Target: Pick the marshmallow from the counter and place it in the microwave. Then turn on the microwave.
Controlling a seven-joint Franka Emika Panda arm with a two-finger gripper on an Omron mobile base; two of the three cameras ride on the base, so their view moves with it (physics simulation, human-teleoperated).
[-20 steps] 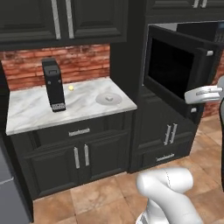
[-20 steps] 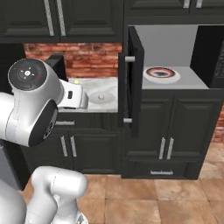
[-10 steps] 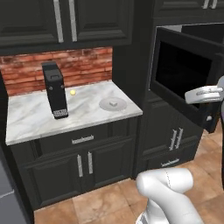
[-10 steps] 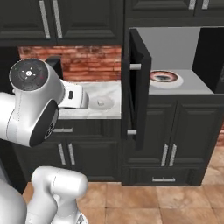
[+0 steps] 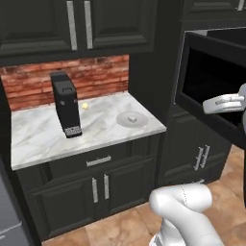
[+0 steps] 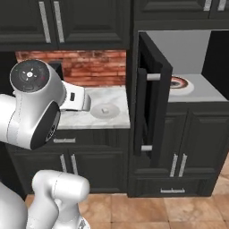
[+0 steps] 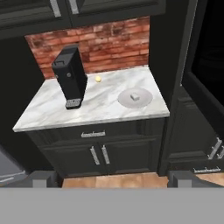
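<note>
The marshmallow (image 7: 134, 96) sits mid-plate (image 7: 144, 101), near the counter (image 7: 52, 114) edge.

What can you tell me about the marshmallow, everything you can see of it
The marshmallow is a tiny whitish-grey cube, matte and soft-looking, sitting near the middle of a round grey plate. The plate lies flat on the right end of the white marble counter, near the front edge. Nothing else touches the marshmallow.

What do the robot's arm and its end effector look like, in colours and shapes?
The arm is glossy white, built of rounded, bulbous segments. One joint ends in a dark round cap with small red and white marks. The end effector has two small dark grey blocky tips.
</note>
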